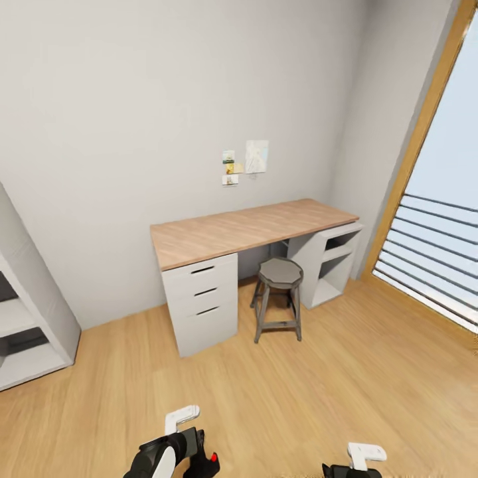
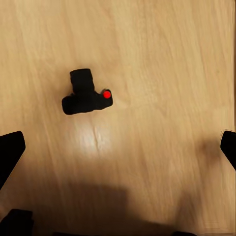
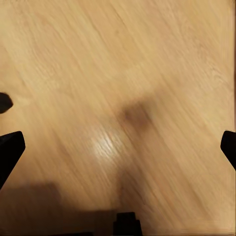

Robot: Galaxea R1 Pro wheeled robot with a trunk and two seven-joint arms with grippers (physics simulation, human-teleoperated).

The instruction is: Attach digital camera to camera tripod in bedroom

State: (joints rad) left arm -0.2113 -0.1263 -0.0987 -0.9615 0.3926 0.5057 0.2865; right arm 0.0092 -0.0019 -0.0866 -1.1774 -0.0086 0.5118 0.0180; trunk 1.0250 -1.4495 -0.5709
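Left gripper hangs with jaws spread wide, dark fingertips at the frame's edges, nothing between them. Below lies the small black boxy digital camera, red button showing, flat on the light wood plank floor, well clear of both fingers. Right gripper is just as wide open over bare planks. Ahead stand a wood-topped white desk and a small grey stool. The risk, I'd say: a descent off-centre could nudge that camera sliding across the smooth floor, or pinch the lens bump and twist it.
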